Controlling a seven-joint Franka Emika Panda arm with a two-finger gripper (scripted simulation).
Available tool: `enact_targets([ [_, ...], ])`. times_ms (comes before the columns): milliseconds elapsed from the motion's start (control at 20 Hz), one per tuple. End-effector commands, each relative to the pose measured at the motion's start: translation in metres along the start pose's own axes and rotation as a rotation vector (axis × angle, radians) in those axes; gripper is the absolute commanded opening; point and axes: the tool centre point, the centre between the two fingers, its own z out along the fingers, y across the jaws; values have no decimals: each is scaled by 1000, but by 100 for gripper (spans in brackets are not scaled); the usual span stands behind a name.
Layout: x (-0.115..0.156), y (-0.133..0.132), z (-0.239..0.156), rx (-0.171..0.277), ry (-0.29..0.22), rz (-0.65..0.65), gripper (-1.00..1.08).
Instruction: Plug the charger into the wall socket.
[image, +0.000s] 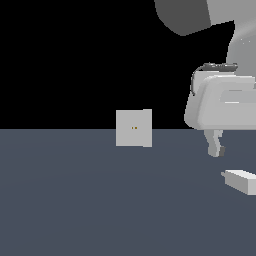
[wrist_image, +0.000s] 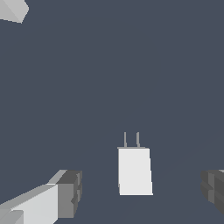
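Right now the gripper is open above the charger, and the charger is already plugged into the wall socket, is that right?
Not quite. The gripper is open above the charger, but the charger is not plugged in. The exterior view shows it lying on the floor, well apart from the wall socket, which stands alone near that view's middle. The wrist view shows its prongs bare.

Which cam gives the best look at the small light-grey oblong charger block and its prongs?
Wrist view. The small light-grey oblong charger lies whole on the dark floor between the open gripper fingers, both thin prongs visible. In the exterior view the charger is cut off by that view's right edge, and the prongs are barely discernible.
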Motion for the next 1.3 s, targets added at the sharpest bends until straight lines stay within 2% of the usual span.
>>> enact_targets([
  [0, -1, 2, 1, 1, 3, -3, 100],
  [300, -2, 1, 5, 0, 1, -1, 100],
  [800, -11, 1, 42, 1, 2, -2, 100],
  [1100, -12, 1, 50, 1, 2, -3, 100],
  [1150, -12, 1, 50, 1, 2, -3, -100],
  [1250, -12, 1, 50, 1, 2, -3, -100],
])
